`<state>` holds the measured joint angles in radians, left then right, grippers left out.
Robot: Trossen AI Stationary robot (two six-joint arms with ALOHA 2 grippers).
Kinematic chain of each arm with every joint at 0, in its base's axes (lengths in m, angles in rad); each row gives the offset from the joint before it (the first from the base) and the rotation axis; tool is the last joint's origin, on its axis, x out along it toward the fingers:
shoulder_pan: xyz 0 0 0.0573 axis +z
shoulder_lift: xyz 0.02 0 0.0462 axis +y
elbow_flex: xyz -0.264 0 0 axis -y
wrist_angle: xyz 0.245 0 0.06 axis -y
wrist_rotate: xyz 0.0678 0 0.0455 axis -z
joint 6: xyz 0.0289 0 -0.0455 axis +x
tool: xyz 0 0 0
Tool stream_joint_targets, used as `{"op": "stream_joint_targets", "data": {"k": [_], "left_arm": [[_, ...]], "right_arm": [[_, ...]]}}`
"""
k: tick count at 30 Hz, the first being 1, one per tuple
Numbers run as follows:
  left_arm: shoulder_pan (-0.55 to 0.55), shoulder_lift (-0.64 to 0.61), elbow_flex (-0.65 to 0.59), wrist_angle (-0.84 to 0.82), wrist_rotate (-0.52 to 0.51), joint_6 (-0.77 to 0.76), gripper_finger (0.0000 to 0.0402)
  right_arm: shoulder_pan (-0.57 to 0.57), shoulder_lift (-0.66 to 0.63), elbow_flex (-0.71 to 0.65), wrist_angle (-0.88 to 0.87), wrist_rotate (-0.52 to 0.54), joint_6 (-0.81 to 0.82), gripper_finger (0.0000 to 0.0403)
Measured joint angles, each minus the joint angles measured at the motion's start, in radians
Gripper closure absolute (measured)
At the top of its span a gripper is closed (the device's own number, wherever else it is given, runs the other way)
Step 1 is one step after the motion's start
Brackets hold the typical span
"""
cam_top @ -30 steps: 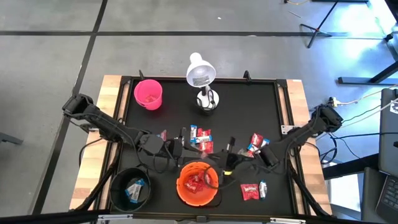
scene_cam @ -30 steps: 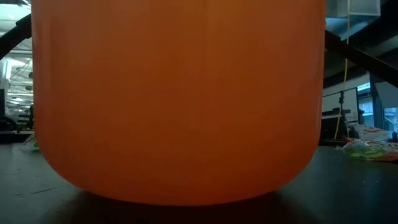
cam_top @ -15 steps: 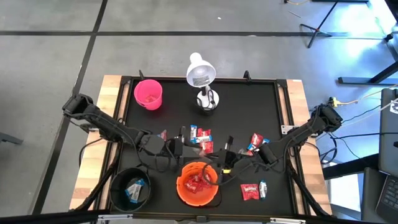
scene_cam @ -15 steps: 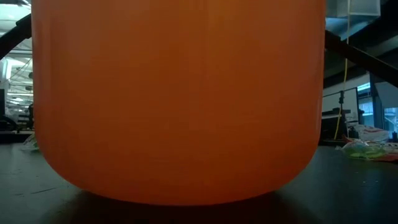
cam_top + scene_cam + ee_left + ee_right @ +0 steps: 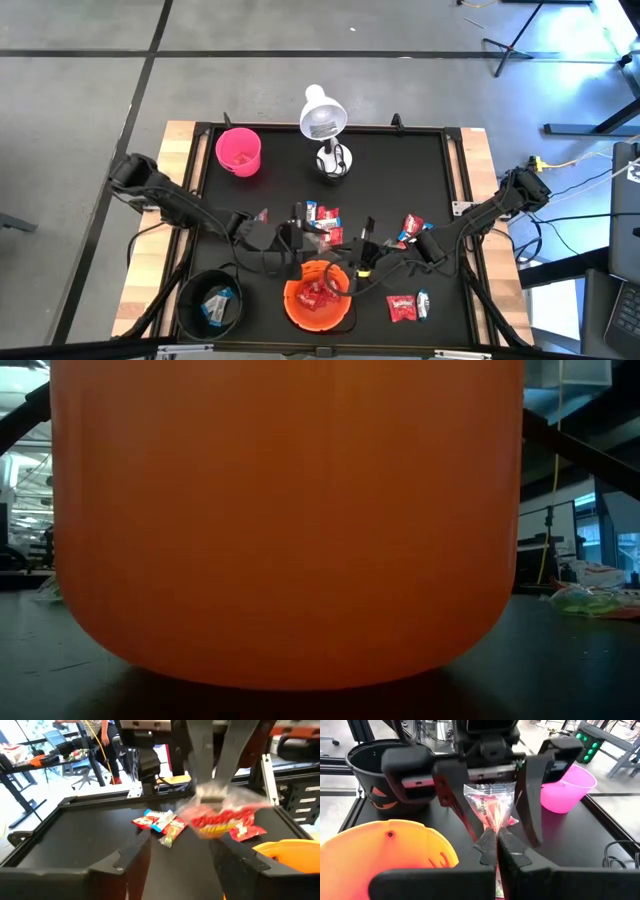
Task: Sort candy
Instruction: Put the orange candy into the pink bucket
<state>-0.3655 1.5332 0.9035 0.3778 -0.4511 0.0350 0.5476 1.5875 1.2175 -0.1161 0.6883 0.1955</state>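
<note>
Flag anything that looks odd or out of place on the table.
A white desk lamp stands at the back of the black tray, apart from the sorting. Otherwise only loose candy lies unsorted near the orange bowl.

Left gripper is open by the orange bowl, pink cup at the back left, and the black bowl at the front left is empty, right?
Not quite: the black bowl is not empty. The high view shows a blue-and-white candy inside it. The rest holds: the left gripper stands open just behind the orange bowl, and the pink cup sits at the back left.
</note>
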Motion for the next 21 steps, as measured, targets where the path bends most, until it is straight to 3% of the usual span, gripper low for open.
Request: {"op": "stream_joint_targets", "data": {"k": [10, 14, 17, 21], "left_arm": [[0.004, 0.014, 0.0, 0.024, 0.005, 0.002, 0.0322], [0.008, 0.014, 0.0, 0.029, 0.095, -0.001, 0.0357], [0.01, 0.014, 0.0, 0.029, 0.166, -0.008, 0.036], [0.008, 0.013, 0.0, 0.027, 0.184, -0.024, 0.0334]], "right_arm": [[0.0, 0.0, 0.0, -0.008, 0.001, 0.0, 0.0402], [0.0, -0.001, 0.0, -0.008, 0.0, 0.0, 0.0402], [0.001, -0.001, 0.0, -0.008, -0.003, 0.0, 0.0402], [0.0, -0.001, 0.001, -0.011, 0.0, 0.0, 0.0402]]}}
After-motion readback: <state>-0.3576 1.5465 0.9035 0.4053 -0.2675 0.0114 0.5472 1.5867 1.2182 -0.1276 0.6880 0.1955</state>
